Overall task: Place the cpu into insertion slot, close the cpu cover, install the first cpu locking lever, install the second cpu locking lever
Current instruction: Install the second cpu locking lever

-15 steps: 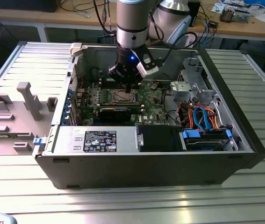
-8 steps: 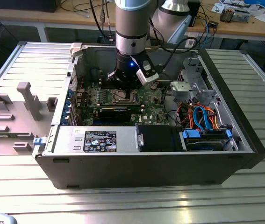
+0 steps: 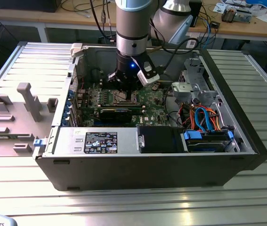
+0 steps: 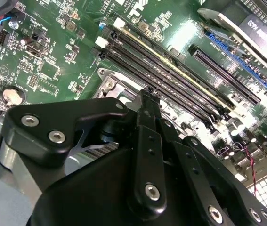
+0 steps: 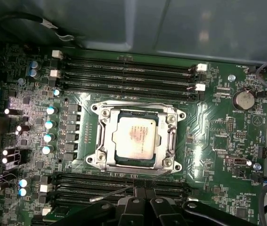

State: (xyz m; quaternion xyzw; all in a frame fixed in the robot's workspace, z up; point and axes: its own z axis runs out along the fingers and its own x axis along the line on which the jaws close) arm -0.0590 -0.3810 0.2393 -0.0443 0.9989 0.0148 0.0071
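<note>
We see the arm (image 3: 132, 28) standing near vertical, wrist pointing straight down. The gripper (image 3: 124, 87) hangs low at its end. In the second wrist view its black fingers (image 4: 148, 136) meet at the tip.

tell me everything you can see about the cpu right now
In the first wrist view the cpu is a flat, square, silvery-tan plate with faint reddish marks on its top. It lies level in the insertion slot on the green motherboard, with the silvery cpu cover closed around its edges as a frame. Nothing else touches it; the gripper sits off to one side of the socket.
</note>
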